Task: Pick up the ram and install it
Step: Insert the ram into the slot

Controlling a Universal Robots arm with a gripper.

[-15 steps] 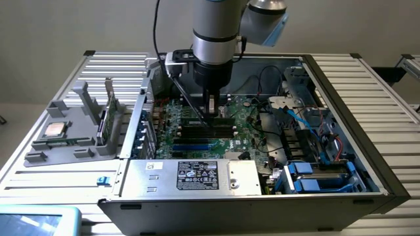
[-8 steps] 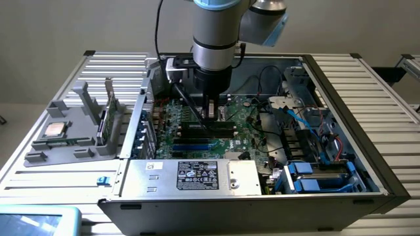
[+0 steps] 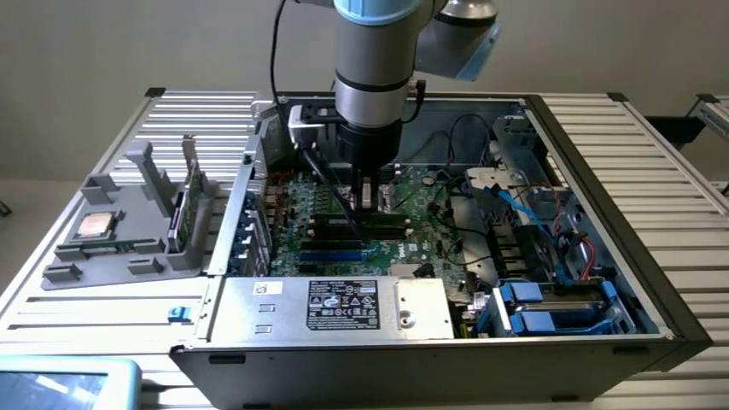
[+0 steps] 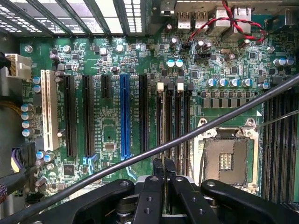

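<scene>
**Figure.** Tower computer case (image 3: pixel 638 282) lying open on a ribbed aluminium counter (image 3: pixel 667 171).

The end effector (image 3: pixel 367 205) hangs inside the case above the green motherboard (image 4: pixel 107 126). Its black, jointed fingers (image 4: pixel 158 164) are drawn narrow, almost together, and grip the ram. In the wrist view its tip (image 4: pixel 163 163) sits at one end of four long black memory slots (image 4: pixel 173 126) with white latches.

Just beside these slots is the square, metal-framed processor socket (image 4: pixel 226 158). On their other side are a blue expansion slot (image 4: pixel 124 116) and a white one (image 4: pixel 46 109). A smooth black cable (image 4: pixel 140 154) crosses in front of the board and cuts off parts of the slots.

The ram (image 3: pixel 97 250) is between the end effector's fingers, at the memory slots. It is held upright as a thin strip, and its chips are too small to make out. A grey moulded holder toward the exterior view's left carries the square silver processor (image 3: pixel 94 225) and an upright expansion card (image 3: pixel 196 201), seen edge-on.
</scene>
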